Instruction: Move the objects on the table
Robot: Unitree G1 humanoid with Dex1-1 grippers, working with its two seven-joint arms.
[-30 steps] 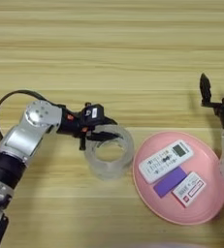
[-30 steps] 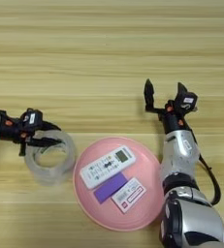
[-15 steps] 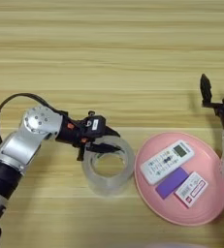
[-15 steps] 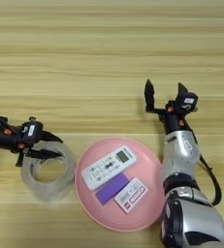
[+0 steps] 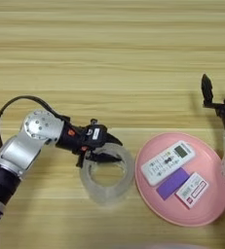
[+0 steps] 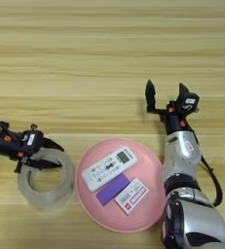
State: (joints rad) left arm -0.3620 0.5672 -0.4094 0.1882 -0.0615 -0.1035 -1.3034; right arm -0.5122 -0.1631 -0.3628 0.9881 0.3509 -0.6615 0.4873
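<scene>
So we've got the clear tape roll (image 5: 106, 176) lying flat toward the near left part of the table (image 5: 109, 58), hole facing up, just beside the pink plate (image 5: 182, 214) on its left side. From what we see the roll's rim and the plate's rim are almost touching, but we can't tell for sure.

The left gripper (image 5: 110, 149) comes in from the left edge and sits right at the roll's far rim, with one black finger over the outside of the wall and the other angled into the hole. Looks to us like it's pinching that wall between the two fingers.

On the plate we see the white remote (image 5: 168, 162) lying diagonally across the far half, the purple card (image 5: 173, 183) just under it toward the near side, and the little white-and-red box (image 5: 192, 189) right next to the card on its right. All three are lying flat inside the plate.

The right gripper (image 6: 166, 96) is parked over the bare table beyond the plate's far right, fingers spread wide and holding nothing.
</scene>
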